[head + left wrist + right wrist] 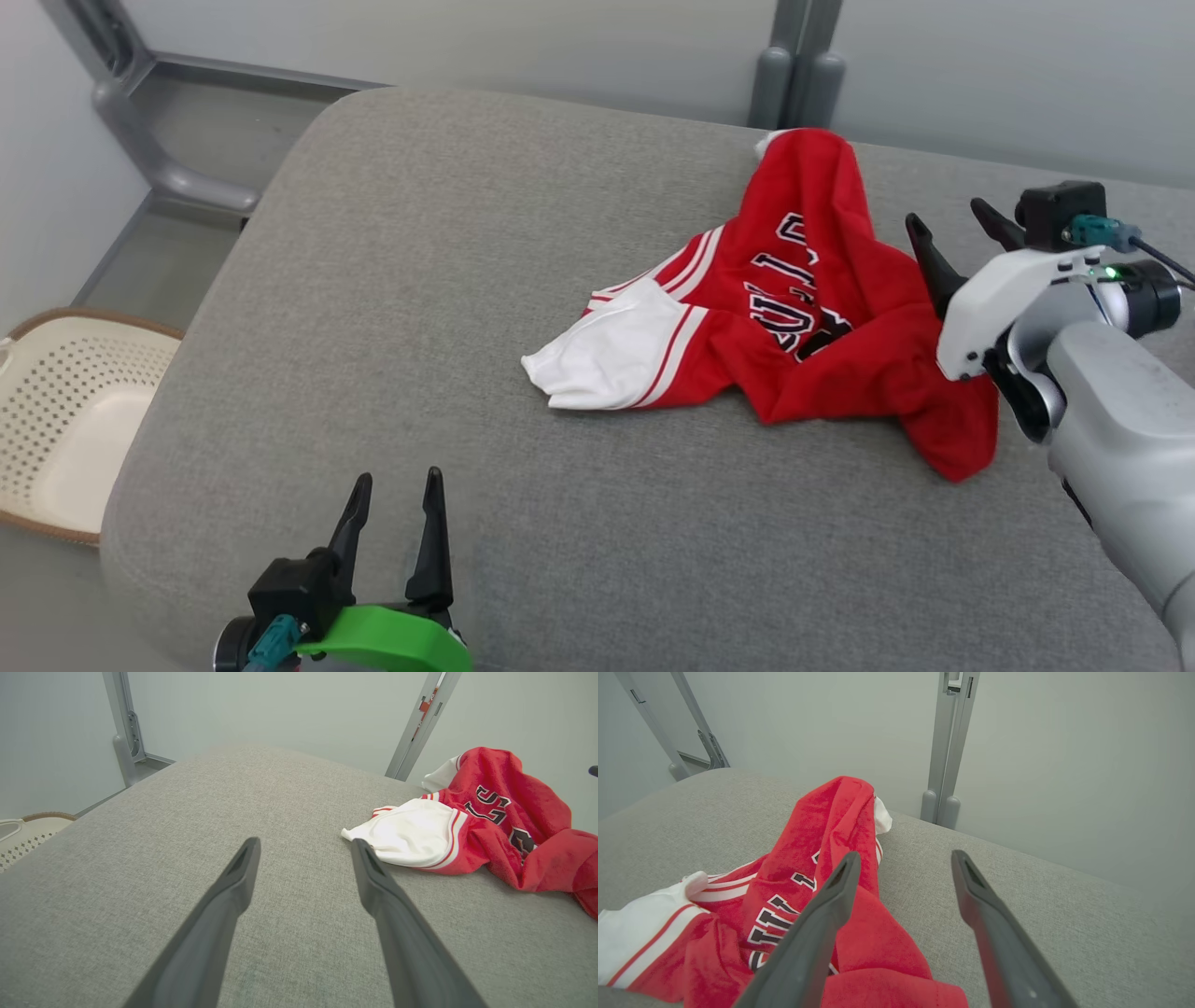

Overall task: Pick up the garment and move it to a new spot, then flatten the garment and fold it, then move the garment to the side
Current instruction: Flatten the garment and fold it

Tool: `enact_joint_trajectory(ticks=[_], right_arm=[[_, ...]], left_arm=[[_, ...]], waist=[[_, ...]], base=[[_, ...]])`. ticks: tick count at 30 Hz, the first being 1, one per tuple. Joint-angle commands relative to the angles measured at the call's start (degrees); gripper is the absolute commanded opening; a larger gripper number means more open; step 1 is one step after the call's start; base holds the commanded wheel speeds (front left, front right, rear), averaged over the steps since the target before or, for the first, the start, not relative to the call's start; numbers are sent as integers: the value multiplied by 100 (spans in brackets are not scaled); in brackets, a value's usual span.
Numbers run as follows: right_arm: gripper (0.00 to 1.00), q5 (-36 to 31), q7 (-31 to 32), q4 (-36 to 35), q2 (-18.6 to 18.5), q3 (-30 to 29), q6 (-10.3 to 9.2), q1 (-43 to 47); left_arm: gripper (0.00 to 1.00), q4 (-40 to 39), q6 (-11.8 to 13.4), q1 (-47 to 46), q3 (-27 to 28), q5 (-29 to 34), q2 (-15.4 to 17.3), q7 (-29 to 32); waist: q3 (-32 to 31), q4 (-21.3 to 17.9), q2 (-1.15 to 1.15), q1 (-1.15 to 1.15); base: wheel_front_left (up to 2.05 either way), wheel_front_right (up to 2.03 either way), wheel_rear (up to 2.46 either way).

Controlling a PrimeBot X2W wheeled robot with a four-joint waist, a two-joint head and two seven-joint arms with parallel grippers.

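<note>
On my far left a perforated basket point(65, 420) sits low beside the grey cushion point(420, 280), and I judge it plays no part in the job for now. My left claw point(398, 476) hovers over the near edge of the cushion with its two fingers point(233, 891) spread wide. Only bare grey fabric lies between them, so it holds nothing and touches nothing. The garment's white end lies just beyond its right fingertip in the left wrist view.

The garment point(803, 308), a red jersey with white trim and dark lettering, lies towards the right of the cushion. It is rumpled into a heap, with one end pushed up in a ridge towards the back edge. From this I cannot tell whether the first move to a new spot is done. Flattening has not begun in any way I can see, so flattening, folding and setting aside are all left to do.

My right claw point(946, 213) is at the garment's right edge, fingers fully apart and empty, with red cloth and some bare cushion in view between them. Its left finger point(822, 914) lies across the red cloth in the right wrist view. I cannot tell whether it rests on the cloth or hangs just above.
</note>
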Motion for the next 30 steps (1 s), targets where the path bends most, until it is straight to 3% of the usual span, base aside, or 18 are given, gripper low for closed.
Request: enact_joint_trajectory(ticks=[1,8,21,22,24,25,30], right_arm=[[100,123,-62,-118,-98,44,0,215],[100,640,84,-394,-266,178,0,837],[97,1521,488,-345,-99,306,0,823],[47,1549,483,-359,-112,351,0,800],[12,1539,375,-398,-174,478,0,726],[0,1512,313,-400,-200,518,0,692],[0,1319,-87,-341,-295,740,0,494]], left_arm=[[100,-19,0,71,20,63,13,-1],[100,0,-55,-27,46,135,13,-1],[100,85,-147,-243,109,206,13,0],[100,87,-148,-254,115,214,13,0],[100,91,-151,-277,126,231,13,0],[100,92,-149,-277,134,242,13,0],[100,90,-130,-225,188,268,13,0]], waist=[[-79,-338,0,0],[61,-528,0,0],[326,-268,0,0],[334,-256,0,0],[345,-234,0,0],[343,-232,0,0],[286,-301,0,0]], base=[[0,0,0],[0,0,0],[0,0,0],[0,0,0],[0,0,0],[0,0,0],[0,0,0]])
